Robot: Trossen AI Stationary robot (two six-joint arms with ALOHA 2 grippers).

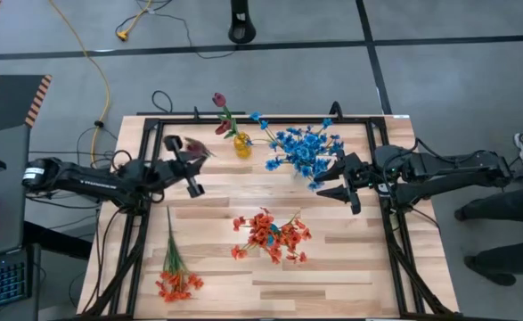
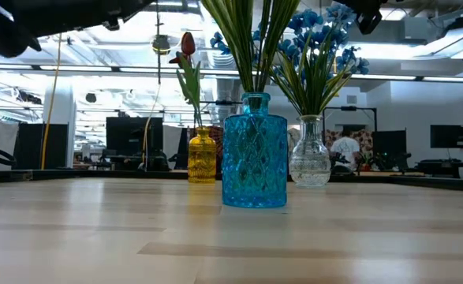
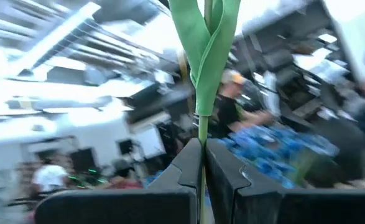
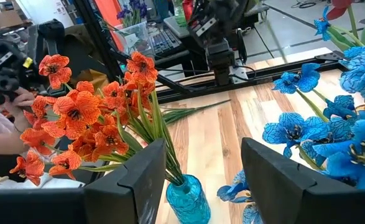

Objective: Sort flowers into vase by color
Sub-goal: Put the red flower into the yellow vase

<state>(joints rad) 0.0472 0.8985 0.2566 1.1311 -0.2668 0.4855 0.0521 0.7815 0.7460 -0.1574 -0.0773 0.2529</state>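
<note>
My left gripper (image 1: pixel 192 157) is at the table's left, above the wood, shut on a maroon flower (image 1: pixel 196 146) with a green stem and leaves (image 3: pixel 206 43). A yellow vase (image 1: pixel 241 144) at the far middle holds two maroon tulips (image 2: pixel 187 43). A clear vase (image 2: pixel 309 151) holds the blue flowers (image 1: pixel 306 147). A blue glass vase (image 2: pixel 254 150) holds orange flowers (image 1: pixel 270 234). One orange spray (image 1: pixel 176 267) lies flat near the front left. My right gripper (image 4: pixel 203 180) hangs open at the right, beside the blue flowers, with nothing between its fingers. My left gripper pinches the maroon flower's thin green stem (image 3: pixel 202 130) between its two fingers, just below where the leaves begin. The stem stands out past the fingertips, with the leaves spreading beyond them. The flower is lifted clear of the table.
A black frame (image 1: pixel 243 122) runs around the work area. The three vases stand close together at the table's middle and far side. Bare wood (image 1: pixel 332 276) lies at the front right. In the room beyond the table I see people and desks.
</note>
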